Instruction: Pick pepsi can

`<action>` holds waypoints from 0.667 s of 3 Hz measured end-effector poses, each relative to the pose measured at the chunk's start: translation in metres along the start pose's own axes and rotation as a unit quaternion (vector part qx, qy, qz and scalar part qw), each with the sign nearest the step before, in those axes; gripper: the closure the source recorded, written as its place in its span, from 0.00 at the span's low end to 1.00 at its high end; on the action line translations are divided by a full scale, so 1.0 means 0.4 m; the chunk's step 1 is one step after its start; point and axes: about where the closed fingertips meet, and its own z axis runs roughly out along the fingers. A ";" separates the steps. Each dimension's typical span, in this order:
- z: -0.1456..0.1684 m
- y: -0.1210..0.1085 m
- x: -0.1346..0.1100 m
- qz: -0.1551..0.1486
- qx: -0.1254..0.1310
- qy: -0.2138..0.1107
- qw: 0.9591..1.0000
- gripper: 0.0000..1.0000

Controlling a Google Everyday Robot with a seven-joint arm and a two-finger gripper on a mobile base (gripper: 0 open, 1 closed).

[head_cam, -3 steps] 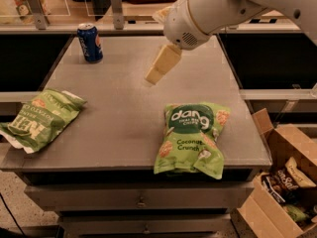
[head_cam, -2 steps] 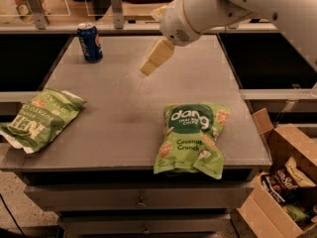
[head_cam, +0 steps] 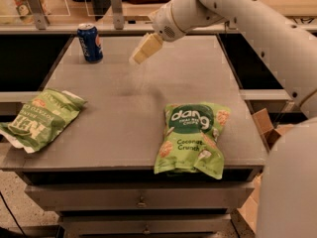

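Note:
The pepsi can is a small dark-blue can with a silver top. It stands upright at the far left of the grey table. My gripper hangs above the table's far middle, to the right of the can and apart from it. Its cream fingers point down and to the left and hold nothing. The white arm reaches in from the upper right.
A green snack bag lies at the table's left edge, partly overhanging. A green Dang coconut bag lies at the front right. Cardboard boxes stand on the floor to the right. A rail with clear panels runs behind the table.
The gripper has moved left and away from the camera, closer to the can. The can and both bags have not moved.

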 end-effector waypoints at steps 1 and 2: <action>0.103 -0.063 0.027 0.034 0.001 -0.003 0.999 0.00; 0.203 -0.092 0.046 0.056 -0.010 -0.021 0.998 0.00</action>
